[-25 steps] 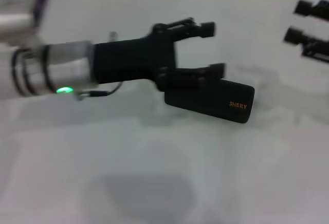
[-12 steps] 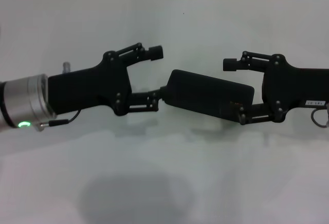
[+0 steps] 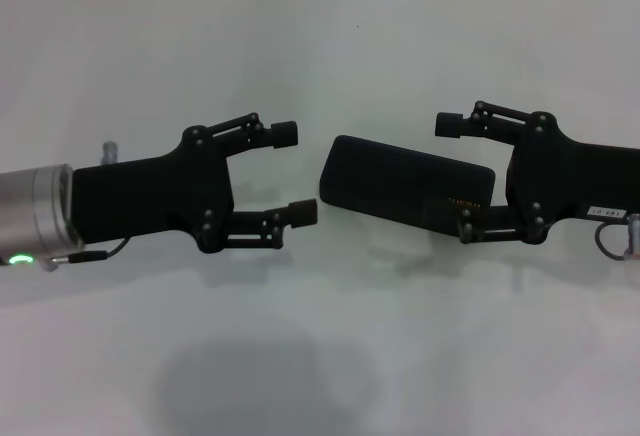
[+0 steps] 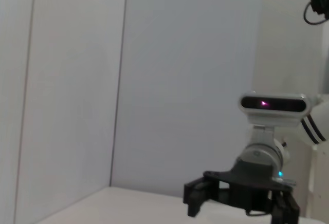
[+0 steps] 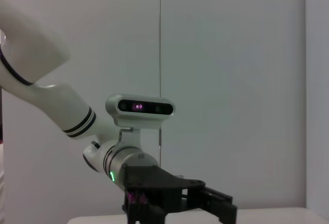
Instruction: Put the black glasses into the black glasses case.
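Black glasses case: one, lid down, lying on the white table near the middle of the head view, long axis slightly tilted, small gold lettering near its right end. No black glasses visible in any view, count zero.

Grippers: two, both held well above the table, facing each other with the case between them.

Left gripper: one, fingers spread wide, holding nothing. In the head view its fingertips appear just beside the case's left end, a small gap showing, not touching. Silver wrist section behind it carries a green light.

Right gripper: one, fingers also spread. The far fingertip sits beyond the case's far edge near its right end, the near finger runs along the case's near edge. Looks like it straddles that end. The far finger doesn't touch the case, but I can't tell whether the near one actually does.

Shadows: a large dark one on the table in the near foreground, fainter ones under both arms.

Behind: white wall with a vertical seam at the far table edge.

Wrist views: left wrist camera sees only the right gripper and its arm-mounted camera against the wall. Right wrist camera sees the left gripper the same way. Case not visible in either.

Nothing lies on top of the case, only the right gripper's near finger overlaps its right end in the head view.
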You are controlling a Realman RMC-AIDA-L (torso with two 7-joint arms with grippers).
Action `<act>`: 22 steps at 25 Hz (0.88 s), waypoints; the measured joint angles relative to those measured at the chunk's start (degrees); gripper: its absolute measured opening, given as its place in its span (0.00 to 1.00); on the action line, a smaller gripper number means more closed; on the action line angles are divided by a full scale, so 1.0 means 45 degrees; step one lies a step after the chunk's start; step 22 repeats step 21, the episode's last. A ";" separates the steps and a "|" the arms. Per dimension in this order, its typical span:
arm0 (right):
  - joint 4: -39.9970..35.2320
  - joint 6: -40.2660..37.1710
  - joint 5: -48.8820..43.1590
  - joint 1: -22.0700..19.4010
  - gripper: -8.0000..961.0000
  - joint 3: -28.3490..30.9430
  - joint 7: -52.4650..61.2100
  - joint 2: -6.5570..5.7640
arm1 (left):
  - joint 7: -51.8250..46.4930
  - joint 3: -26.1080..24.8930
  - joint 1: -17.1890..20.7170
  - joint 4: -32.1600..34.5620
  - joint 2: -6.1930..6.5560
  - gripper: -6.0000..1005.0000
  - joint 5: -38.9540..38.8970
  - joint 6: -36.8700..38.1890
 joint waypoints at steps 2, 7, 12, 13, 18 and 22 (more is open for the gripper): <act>0.0246 0.0003 0.0198 0.0000 0.92 -0.0008 -0.0248 0.0008 | 0.0004 0.0000 0.0023 0.0000 0.0063 0.89 0.0098 0.0076; 0.0465 0.0068 0.0406 0.0052 0.92 -0.0026 -0.0833 0.0006 | 0.0358 -0.0008 0.0117 -0.0001 0.0078 0.89 0.0096 0.0150; 0.0437 0.0441 0.0418 0.0178 0.92 0.0033 -0.0922 -0.0002 | 0.0801 -0.0020 0.0075 0.0001 -0.0053 0.89 0.0002 0.0150; 0.0429 0.0530 0.0440 0.0180 0.92 0.0055 -0.0939 0.0002 | 0.0807 -0.0020 0.0045 0.0002 -0.0062 0.89 -0.0040 0.0150; 0.0399 0.0693 0.0665 0.0185 0.92 0.0054 -0.1007 0.0008 | 0.0853 -0.0021 0.0006 0.0005 -0.0153 0.89 -0.0220 0.0146; 0.0390 0.0803 0.0763 0.0188 0.92 0.0046 -0.1210 0.0006 | 0.1071 -0.0022 0.0085 0.0004 -0.0244 0.89 -0.0516 0.0088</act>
